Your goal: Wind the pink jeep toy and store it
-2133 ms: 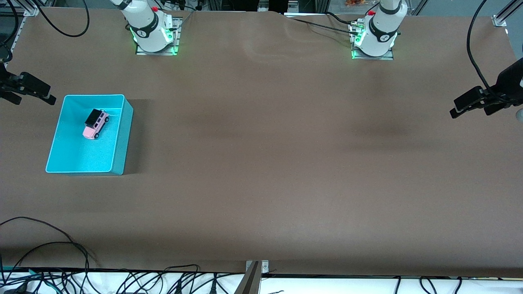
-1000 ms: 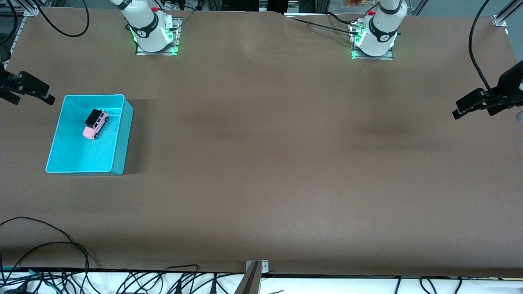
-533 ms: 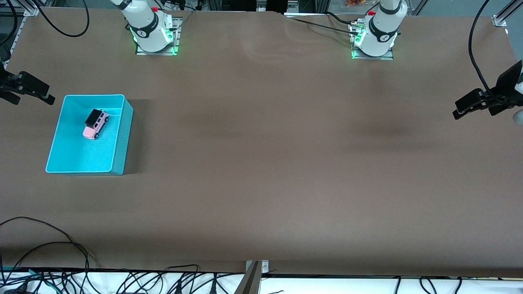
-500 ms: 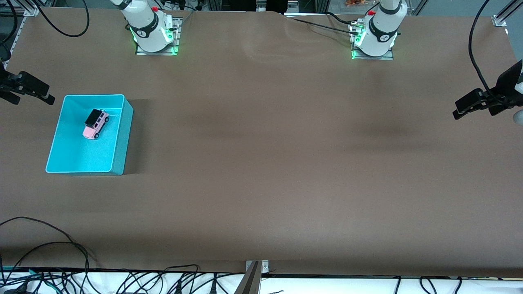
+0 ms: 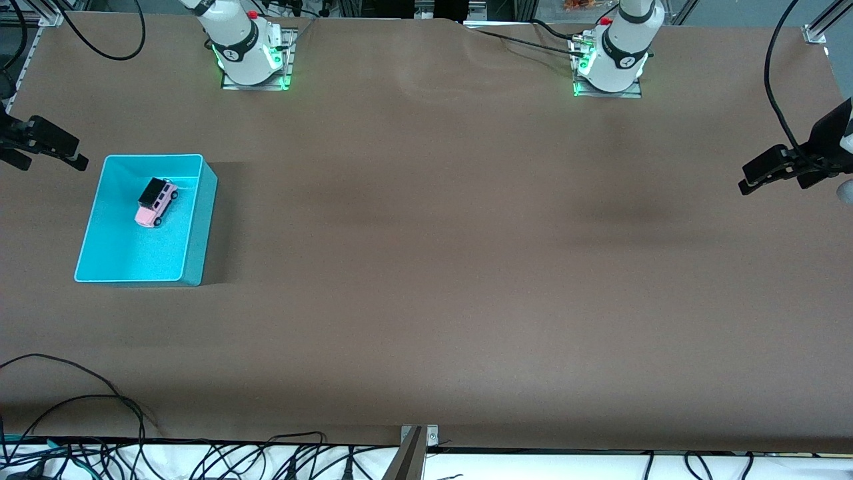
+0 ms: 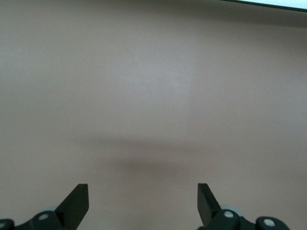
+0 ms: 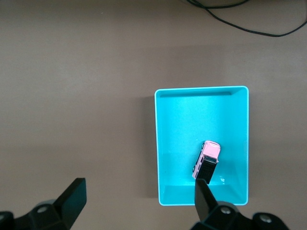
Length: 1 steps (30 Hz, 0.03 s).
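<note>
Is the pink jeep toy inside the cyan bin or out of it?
Inside. The pink jeep toy stands on its wheels on the floor of the cyan bin; neither hand touches it.

A robotics lab: two white Franka arm bases (image 5: pixel 250 50) (image 5: pixel 613 57) with green status lights are bolted along the top of the frame to a brown-covered table (image 5: pixel 433 267), aluminium framing fills the upper corners, and black cables (image 5: pixel 200 460) tangle along the bottom edge
</note>
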### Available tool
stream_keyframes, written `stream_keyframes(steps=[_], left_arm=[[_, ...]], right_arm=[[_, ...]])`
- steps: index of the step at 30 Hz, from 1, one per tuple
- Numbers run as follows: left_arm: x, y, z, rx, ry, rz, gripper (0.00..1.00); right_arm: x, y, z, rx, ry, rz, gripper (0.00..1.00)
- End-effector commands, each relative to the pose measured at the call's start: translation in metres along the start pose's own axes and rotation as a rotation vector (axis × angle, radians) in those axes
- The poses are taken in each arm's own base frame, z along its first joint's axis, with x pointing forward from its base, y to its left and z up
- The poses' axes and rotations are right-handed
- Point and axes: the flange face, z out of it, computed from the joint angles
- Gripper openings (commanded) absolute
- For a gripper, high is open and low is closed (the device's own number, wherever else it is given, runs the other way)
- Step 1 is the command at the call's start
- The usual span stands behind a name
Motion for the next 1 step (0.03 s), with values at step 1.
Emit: stream_keyframes(steps=[1], left_arm=[[-0.0027, -0.0018, -0.0012, 0.015, -0.002, 0.013, 1.0]], right_arm=[[0.0008, 0.0023, -0.0076, 0.0, -0.001, 0.002, 1.0]])
